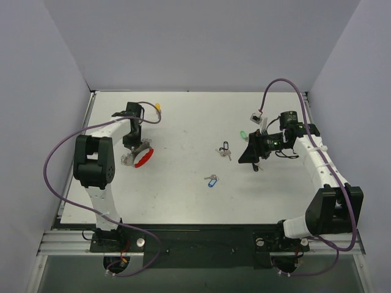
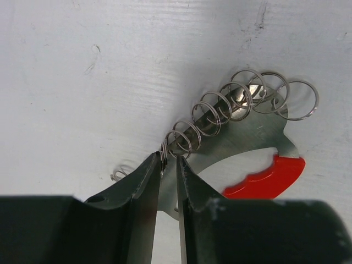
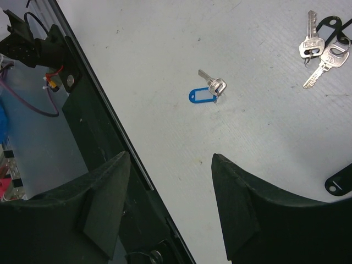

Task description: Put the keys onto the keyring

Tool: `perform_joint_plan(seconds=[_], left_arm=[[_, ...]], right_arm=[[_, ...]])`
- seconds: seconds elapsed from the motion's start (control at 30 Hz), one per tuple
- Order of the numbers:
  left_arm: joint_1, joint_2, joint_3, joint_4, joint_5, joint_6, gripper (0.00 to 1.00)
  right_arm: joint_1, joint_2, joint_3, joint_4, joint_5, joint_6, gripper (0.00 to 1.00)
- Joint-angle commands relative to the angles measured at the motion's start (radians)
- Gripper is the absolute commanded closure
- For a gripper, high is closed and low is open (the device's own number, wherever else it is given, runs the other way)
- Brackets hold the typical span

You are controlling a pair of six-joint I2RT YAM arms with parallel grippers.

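Showing the stage before any threading. Left hand [image 2: 169, 165]: fingers [image 2: 137, 190] drawn almost together around the middle of the keyring [image 2: 258, 132], not yet clamped. The keyring lies flat on the tabletop [image 1: 183, 122] and stretches forward from the fingertips. Its row of wire rings [image 2: 220, 107] runs away from the fingers, and its red arc [image 2: 269, 176] sits just beside one finger. Right hand [image 3: 170, 159]: fingers wide apart, nothing between them, hovering above the tabletop. The keys [image 1: 225, 151] all lie loose, well apart from the left hand and none on the keyring.

Likely faults:
- **Slipping grip.** The pinch may take only thin wire, so the keyring may slip or swivel when a key is pushed against it.
- **Poor pick-up.** A key lying flat gives the right hand little to close on, so the fingers may shove it along the tabletop or catch only its tag.
- **Two keys at once.** The joined keys would lift together and could foul the wire.

Count:
- One keyring and two hands.
- One blue-tagged key [image 3: 208, 89], straight ahead of the right hand's fingertips.
- Two keys on a black tag [image 3: 318, 52], farther ahead and off to one side.
- One green tag [image 1: 243, 135] just beside the right hand, its key too small to make out.
- One second black tag [image 3: 340, 184] close by the outer side of a finger, cut off by the frame edge
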Motion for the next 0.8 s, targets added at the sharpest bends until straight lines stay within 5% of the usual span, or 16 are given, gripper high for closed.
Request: perform_joint_plan(seconds=[0.0,0.77], left_arm=[[-0.015,-0.018,0.047,-0.008,-0.059,0.023,0.71],[-0.039,0.031,0.074,-0.023,-0.117,0.046,0.77]], right_arm=[[0.006,0.012,0.039,-0.032,-0.038,-0.029,0.44],[0.010,0.010,0.047,-0.055,-0.045,-0.047,0.44]])
